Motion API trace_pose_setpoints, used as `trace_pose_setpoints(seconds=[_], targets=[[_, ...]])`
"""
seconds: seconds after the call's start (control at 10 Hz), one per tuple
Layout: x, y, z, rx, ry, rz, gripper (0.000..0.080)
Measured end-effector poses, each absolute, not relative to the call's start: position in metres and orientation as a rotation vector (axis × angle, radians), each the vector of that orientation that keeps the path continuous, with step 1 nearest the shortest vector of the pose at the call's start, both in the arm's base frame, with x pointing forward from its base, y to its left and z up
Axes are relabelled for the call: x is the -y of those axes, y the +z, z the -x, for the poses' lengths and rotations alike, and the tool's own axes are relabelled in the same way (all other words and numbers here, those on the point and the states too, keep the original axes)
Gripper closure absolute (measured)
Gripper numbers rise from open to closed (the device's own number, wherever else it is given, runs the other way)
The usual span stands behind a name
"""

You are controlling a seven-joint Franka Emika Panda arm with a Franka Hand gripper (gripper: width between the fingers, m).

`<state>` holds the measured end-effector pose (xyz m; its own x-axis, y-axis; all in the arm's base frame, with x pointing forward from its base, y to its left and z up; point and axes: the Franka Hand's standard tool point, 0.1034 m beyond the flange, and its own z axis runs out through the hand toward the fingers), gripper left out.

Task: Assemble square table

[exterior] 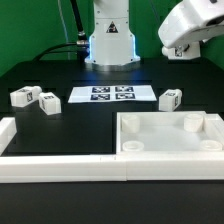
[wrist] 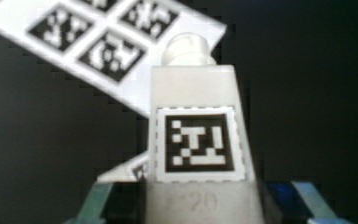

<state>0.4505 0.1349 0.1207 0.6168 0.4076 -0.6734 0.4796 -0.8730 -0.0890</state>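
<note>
In the wrist view a white block leg (wrist: 197,120) with a black-and-white tag stands between my gripper's (wrist: 202,206) fingers (wrist: 108,200). The gripper is shut on this leg, which hangs high above the table. From the exterior view, the gripper (exterior: 181,47) is raised at the upper right, and the held leg is hard to make out there. The square table panel (exterior: 160,140) lies at the front right with round corner sockets facing up. Two loose legs (exterior: 22,98) (exterior: 47,102) lie at the exterior view's left. A third leg (exterior: 168,99) lies behind the panel.
The marker board (exterior: 112,95) lies flat mid-table, in front of the robot base (exterior: 110,45); it also shows below the held leg as the marker board (wrist: 105,35). A long low white border wall (exterior: 50,168) runs along the front and up the left side.
</note>
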Motion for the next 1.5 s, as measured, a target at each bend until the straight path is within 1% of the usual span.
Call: trace_pose_setpoints(seconds=[0.1,0.3,0.4,0.5,0.6,0.7,0.8,1.0,1.1,1.2,1.3,1.5], targets=[[-0.134,0.122,-0.448,-0.756,-1.053,-2.753,0.0511],[-0.132,0.123,-0.464,-0.764,-0.830,-2.843,0.0511],[-0.126,0.134,-0.481,-0.801,-0.785,-2.870,0.0511],[-0.118,0.160,-0.515,-0.814,-0.693,-2.918,0.0509],[-0.108,0.183,-0.542,-0.803,-0.583,-2.972,0.0509],[-0.102,0.195,-0.557,-0.787,-0.502,-3.003,0.0509],[-0.103,0.192,-0.563,-0.787,-0.381,-3.022,0.0509],[-0.100,0.191,-0.564,-0.761,-0.189,-3.060,0.0509],[-0.101,0.183,-0.570,-0.748,-0.022,-3.093,0.0509],[-0.100,0.162,-0.564,-0.737,0.066,-3.125,0.0509],[-0.100,0.156,-0.578,-0.743,0.101,-3.126,0.0509],[-0.106,0.167,-0.632,-0.637,0.372,-3.150,0.0509]])
